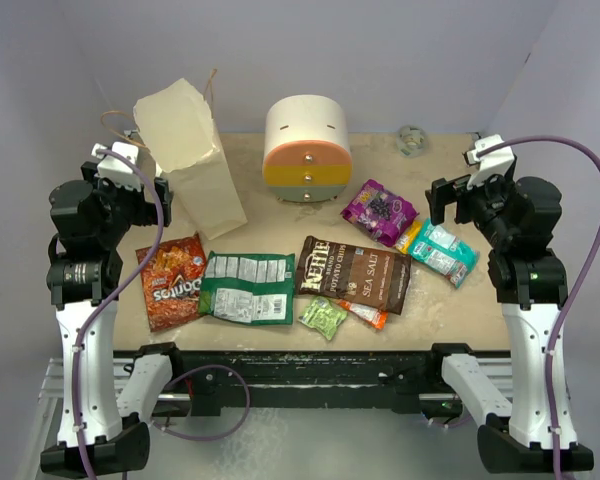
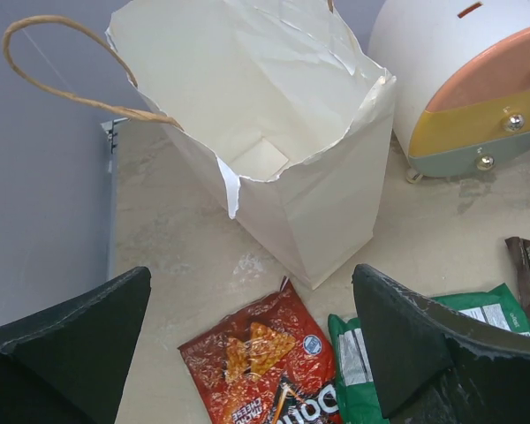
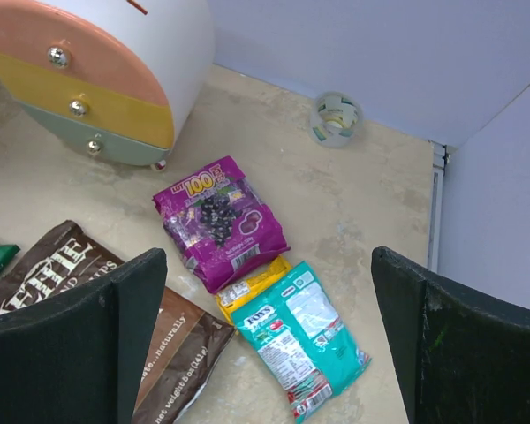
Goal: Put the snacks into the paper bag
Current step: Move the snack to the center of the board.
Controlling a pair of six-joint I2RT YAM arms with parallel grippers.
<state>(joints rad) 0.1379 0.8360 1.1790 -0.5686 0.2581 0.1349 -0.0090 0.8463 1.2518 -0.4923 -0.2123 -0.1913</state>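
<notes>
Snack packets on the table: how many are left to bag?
8. Left to right: red Doritos, green packet, brown chip bag, lime-green packet and orange packet at its near edge, purple packet, yellow packet, teal packet. The paper bag looks empty; some may hide underneath.

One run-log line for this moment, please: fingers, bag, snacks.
left fingers: open, empty | right fingers: open, empty | paper bag: standing, mouth open, nothing visible inside | snacks: all on table, none bagged

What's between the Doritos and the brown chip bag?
The green packet lies flat between the Doritos and the brown chip bag, as the top view shows.
</notes>
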